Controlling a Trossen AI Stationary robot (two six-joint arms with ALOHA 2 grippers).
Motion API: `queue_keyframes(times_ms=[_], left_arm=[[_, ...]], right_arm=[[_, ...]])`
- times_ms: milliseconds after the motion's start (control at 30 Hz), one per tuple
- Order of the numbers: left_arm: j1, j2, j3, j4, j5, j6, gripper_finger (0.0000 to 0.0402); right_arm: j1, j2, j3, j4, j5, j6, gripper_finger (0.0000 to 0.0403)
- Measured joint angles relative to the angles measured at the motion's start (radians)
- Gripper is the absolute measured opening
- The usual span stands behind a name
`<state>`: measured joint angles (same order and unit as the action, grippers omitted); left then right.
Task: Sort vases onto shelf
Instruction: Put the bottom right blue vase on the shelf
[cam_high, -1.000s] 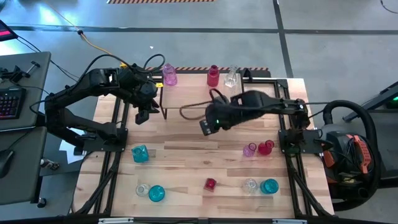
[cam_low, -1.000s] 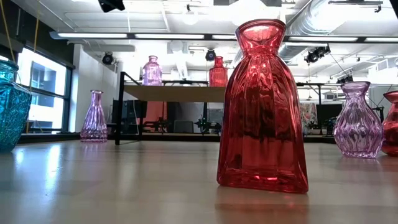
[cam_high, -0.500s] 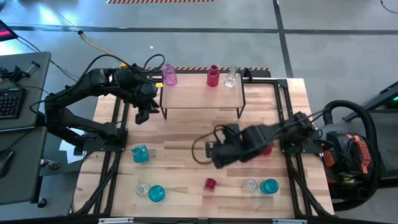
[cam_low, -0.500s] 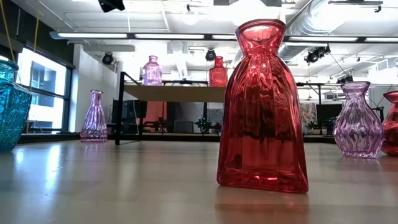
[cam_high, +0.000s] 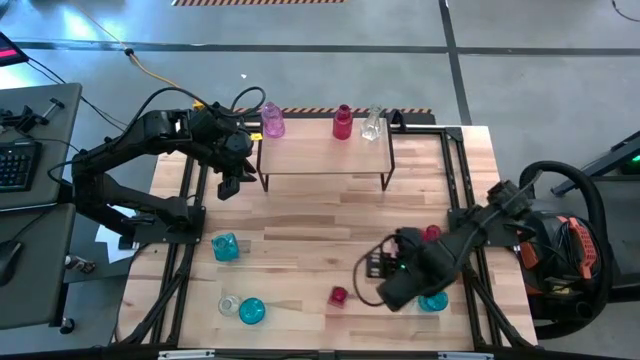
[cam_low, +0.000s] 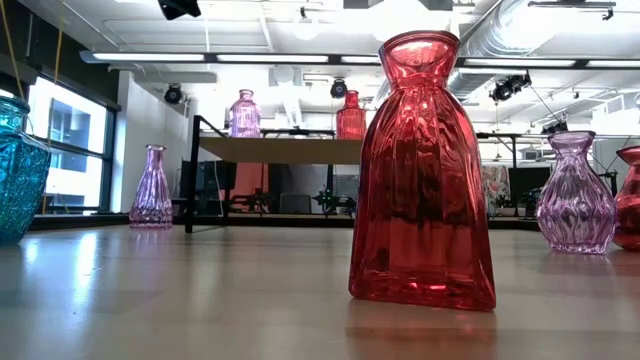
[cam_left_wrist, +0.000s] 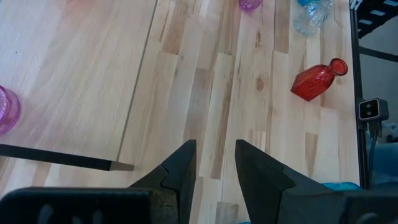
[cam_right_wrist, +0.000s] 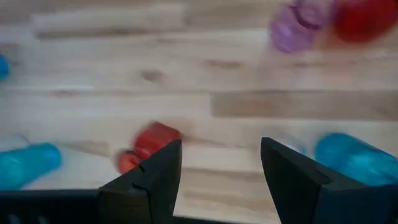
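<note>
While the left gripper waits empty and part-open beside the shelf, the right gripper, open and empty, hangs just beside the upright small red vase, far nearer it.

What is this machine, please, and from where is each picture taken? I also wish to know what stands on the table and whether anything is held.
Two dark robot arms work at a wooden table. One camera looks down from above, one sits at table height, and one rides on each wrist. Small glass vases stand around; three are on the shelf: pink, red, clear. The left gripper waits near the shelf. The right gripper is open, above a red vase. Neither holds anything.
</note>
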<state>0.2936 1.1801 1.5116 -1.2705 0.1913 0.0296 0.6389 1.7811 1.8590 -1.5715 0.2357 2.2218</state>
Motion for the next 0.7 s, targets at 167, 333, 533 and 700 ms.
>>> queue_keyframes(times_ms=[167,333,533,700], left_arm=[[0.000,0.000,0.000,0.000,0.000,0.000,0.0104],[0.000,0.000,0.000,0.000,0.000,0.000,0.0104],[0.000,0.000,0.000,0.000,0.000,0.000,0.0104],[0.000,0.000,0.000,0.000,0.000,0.000,0.0104]], right_arm=[[0.071,-0.044,-0.086,0.000,-0.064,0.015,0.0199],[0.146,-0.075,-0.167,0.001,-0.084,0.046,0.0199],[0.225,-0.113,-0.257,0.000,-0.148,0.093,0.0199],[0.272,-0.125,-0.311,0.000,-0.184,0.093,0.0199]])
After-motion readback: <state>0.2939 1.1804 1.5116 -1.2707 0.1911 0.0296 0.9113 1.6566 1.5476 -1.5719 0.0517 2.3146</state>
